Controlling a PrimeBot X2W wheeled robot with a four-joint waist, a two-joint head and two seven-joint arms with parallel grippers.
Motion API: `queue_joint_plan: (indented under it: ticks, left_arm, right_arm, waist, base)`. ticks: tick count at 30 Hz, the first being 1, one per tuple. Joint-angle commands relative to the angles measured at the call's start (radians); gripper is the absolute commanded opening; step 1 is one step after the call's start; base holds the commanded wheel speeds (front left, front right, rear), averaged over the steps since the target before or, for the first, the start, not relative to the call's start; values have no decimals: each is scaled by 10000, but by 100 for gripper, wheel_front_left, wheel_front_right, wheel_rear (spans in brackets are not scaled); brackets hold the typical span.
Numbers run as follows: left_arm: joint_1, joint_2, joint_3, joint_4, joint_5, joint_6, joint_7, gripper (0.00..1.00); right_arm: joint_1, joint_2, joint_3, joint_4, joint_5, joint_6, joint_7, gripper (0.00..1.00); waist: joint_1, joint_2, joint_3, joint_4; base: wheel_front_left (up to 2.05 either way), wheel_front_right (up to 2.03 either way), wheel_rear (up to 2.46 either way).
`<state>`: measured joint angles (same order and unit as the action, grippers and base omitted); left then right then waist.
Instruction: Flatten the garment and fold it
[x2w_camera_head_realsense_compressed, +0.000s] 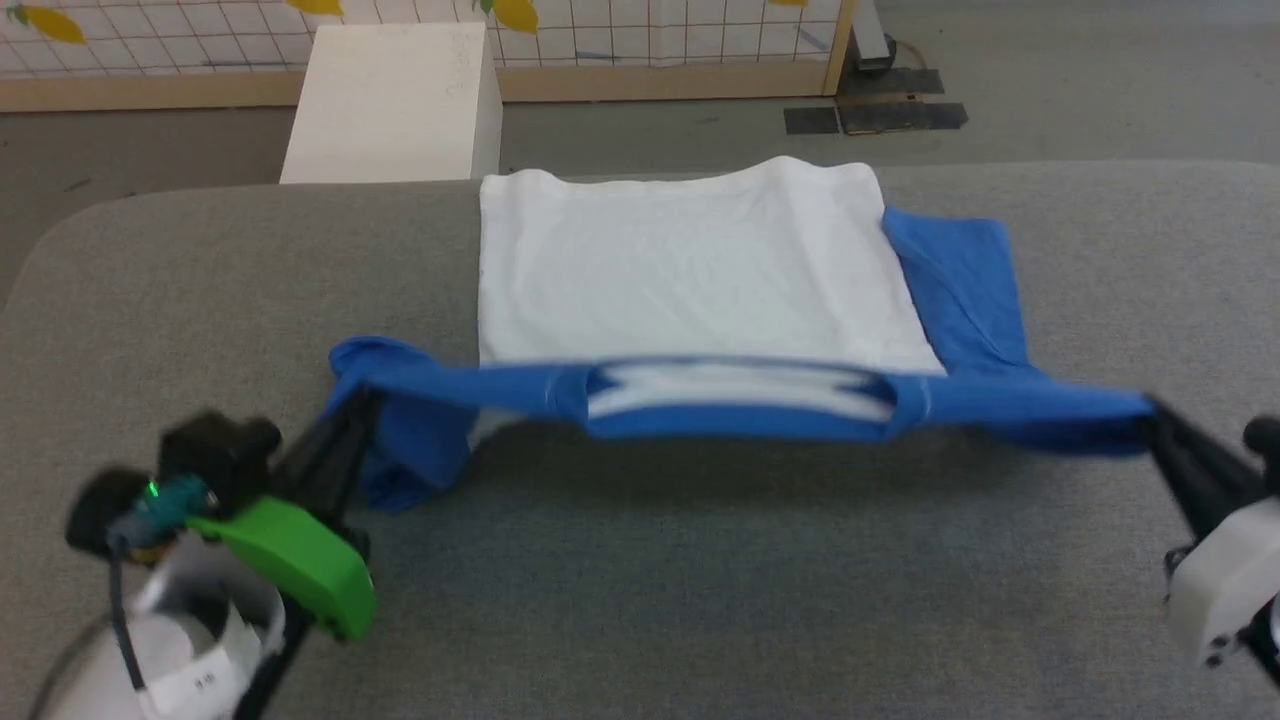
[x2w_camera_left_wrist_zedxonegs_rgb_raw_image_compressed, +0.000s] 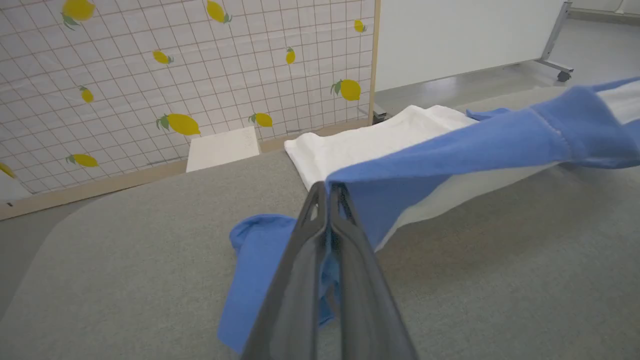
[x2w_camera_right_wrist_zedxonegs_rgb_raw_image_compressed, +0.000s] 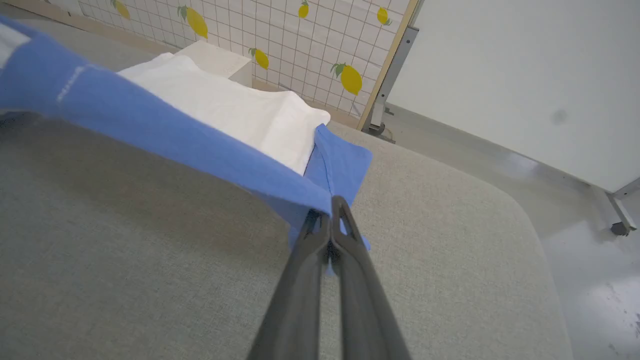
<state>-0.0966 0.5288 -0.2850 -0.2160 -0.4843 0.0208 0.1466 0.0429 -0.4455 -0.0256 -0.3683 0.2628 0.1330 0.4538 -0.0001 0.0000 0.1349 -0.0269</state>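
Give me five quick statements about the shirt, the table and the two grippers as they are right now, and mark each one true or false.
1. The left gripper is shut on the blue part of the shirt. True.
2. The right gripper hangs open above the table. False: it is shut on the shirt's blue edge.
3. The shirt's blue near edge is stretched in the air between the two grippers. True.
4. The shirt's white body is bunched into a ball. False: it lies spread fairly flat on the table.
5. A white box stands on the floor beyond the table. True.
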Motion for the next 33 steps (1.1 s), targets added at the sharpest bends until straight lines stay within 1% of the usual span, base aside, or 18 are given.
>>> queue_joint_plan:
  ticks: [1, 5, 8, 9, 13, 16, 18, 20, 22, 23, 25, 27, 30, 33]
  left_arm:
    - [-580, 300, 215, -129, 157, -58, 0, 0]
    - [-2026, 757, 307, -622, 333, -410, 516, 0]
    - [-3175, 1049, 250, -930, 497, -687, 1027, 0]
    - [-4603, 1192, 162, -942, 488, -953, 1583, 0]
    - [-6458, 1076, 145, -381, 30, -1183, 2097, 0]
    - [-7821, 929, 201, 326, -319, -1273, 2372, 0]
    - [-8701, 853, 269, 880, -482, -1302, 2546, 0]
    - [-9561, 699, 468, 1378, -745, -1265, 2709, 0]
    - [-10372, 692, 576, 1814, -682, -1209, 2789, 0]
    - [-10790, 661, 651, 2031, -619, -1113, 2790, 0]
    - [-11575, 597, 833, 2444, -421, -866, 2622, 0]
    - [-12291, 537, 948, 2809, -159, -646, 2351, 0]
    - [-13353, 421, 1122, 3248, 281, -328, 1633, 0]
    - [-14218, 233, 1329, 3540, 546, -23, 835, 0]
  right_arm:
    - [-518, -399, -88, -226, -81, -23, 192, 0]
    - [-1956, -1562, 187, -702, 87, -23, 857, 0]
    - [-3292, -2390, 567, -753, 427, -23, 1273, 0]
    - [-4965, -3142, 1164, -385, 882, -23, 1728, 0]
    - [-7367, -3620, 2274, 501, 1436, -23, 2119, 0]
    - [-9153, -3657, 3127, 1262, 1603, -23, 2236, 0]
    - [-10375, -3557, 3678, 1867, 1550, -23, 2181, 0]
    - [-11534, -3409, 4187, 2498, 1411, -23, 2027, 0]
    - [-12572, -3207, 4620, 3195, 1182, -23, 1821, 0]
    - [-13096, -3072, 4756, 3588, 1055, -23, 1704, 0]
    - [-14037, -2792, 4861, 4255, 728, -23, 1392, 0]
    - [-14925, -2503, 4759, 4847, 202, -23, 926, 0]
    - [-16110, -1985, 4310, 5657, -930, -23, 3, 0]
    - [-16944, -1482, 3863, 6369, -1830, -23, -700, 0]
  waist:
    - [1, 0, -33, -22]
    - [1, 0, 73, -79]
    - [1, 0, 320, -153]
    - [1, 0, 777, -240]
    - [1, 0, 1694, -371]
    - [1, 0, 2522, -486]
    - [1, 0, 3084, -582]
    - [1, 0, 3698, -696]
    - [1, 0, 4220, -786]
    - [1, 0, 4487, -820]
    - [1, 0, 4950, -881]
    - [1, 0, 5341, -927]
    - [1, 0, 5790, -973]
    - [1, 0, 6043, -1006]
  base:
    - [0, 0, 0]
    - [0, 0, 0]
    - [0, 0, 0]
    - [0, 0, 0]
    - [0, 0, 0]
    - [0, 0, 0]
    - [0, 0, 0]
    - [0, 0, 0]
    - [0, 0, 0]
    - [0, 0, 0]
    - [0, 0, 0]
    - [0, 0, 0]
    - [0, 0, 0]
    - [0, 0, 0]
